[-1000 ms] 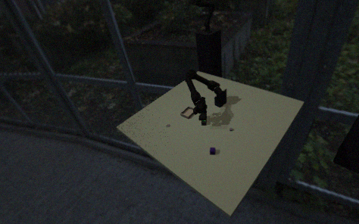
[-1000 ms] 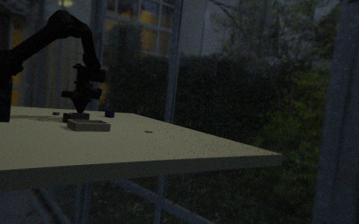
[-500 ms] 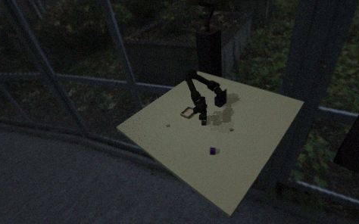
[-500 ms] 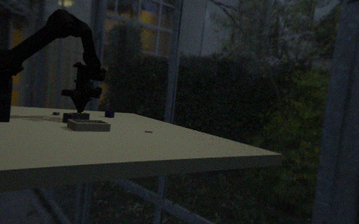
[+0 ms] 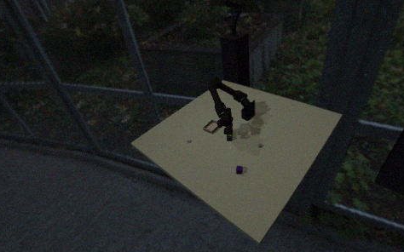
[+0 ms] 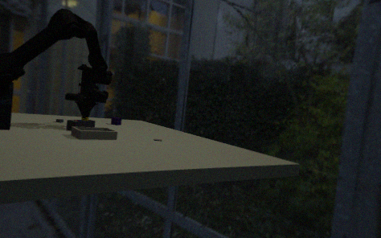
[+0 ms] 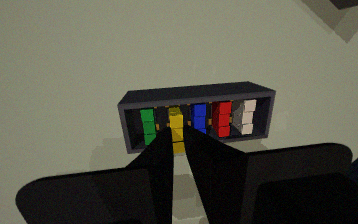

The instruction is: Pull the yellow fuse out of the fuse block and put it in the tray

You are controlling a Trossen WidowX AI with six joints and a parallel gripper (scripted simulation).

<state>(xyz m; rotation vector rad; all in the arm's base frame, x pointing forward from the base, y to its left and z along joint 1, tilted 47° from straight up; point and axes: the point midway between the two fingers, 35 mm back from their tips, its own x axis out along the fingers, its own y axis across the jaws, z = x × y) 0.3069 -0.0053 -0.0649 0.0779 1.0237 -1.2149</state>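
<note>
The dark fuse block (image 5: 229, 139) (image 6: 73, 125) (image 7: 195, 94) stands on the table. My gripper (image 6: 85, 116) (image 7: 176, 131) is over it, pointing down, shut on the yellow fuse (image 7: 176, 121). A bit of yellow shows just above the block in the exterior view. In the wrist view the fuse's near end overlaps the block's near rim, so it looks raised; whether its lower end is clear of the block is hidden. The green fuse (image 7: 148, 122) is on one side, the blue fuse (image 7: 199, 117) on the other. The tray (image 5: 208, 130) (image 6: 96, 136) is beside the block.
Beyond the blue fuse sit a red fuse (image 7: 222, 119) and a white fuse (image 7: 248, 117). A purple cube (image 5: 239, 169) (image 6: 116, 121), a small grey piece (image 5: 260, 146) (image 6: 59, 121) and a small flat piece (image 5: 189, 141) (image 6: 157, 140) lie farther off on the table.
</note>
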